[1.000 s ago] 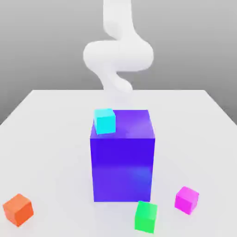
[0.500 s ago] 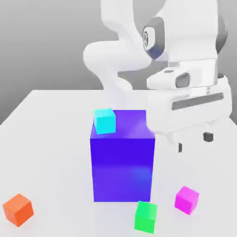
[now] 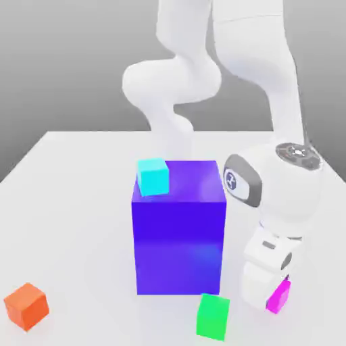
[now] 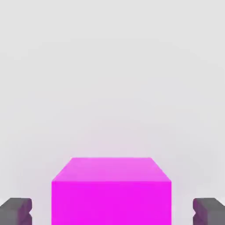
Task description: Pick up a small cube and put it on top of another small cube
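The small cube [image 3: 280, 298] is glossy magenta-pink and sits on the white table at the front of the exterior view's right. My gripper [image 3: 275, 295] has come down over it, and the white hand covers most of the cube there. In the hand view the cube [image 4: 110, 193] stands between my two dark fingertips [image 4: 16, 211], with a gap on each side. My gripper [image 4: 112, 212] is open and neither finger touches the cube.
A big purple-blue block [image 3: 179, 233] stands mid-table just to the exterior view's left of my hand, with a cyan cube [image 3: 153, 176] on its top corner. A green cube [image 3: 213, 315] lies in front of the block. An orange cube [image 3: 26, 305] sits far left.
The arm swung in from above and the hand dropped to table level around the magenta cube. None of the cubes has moved.
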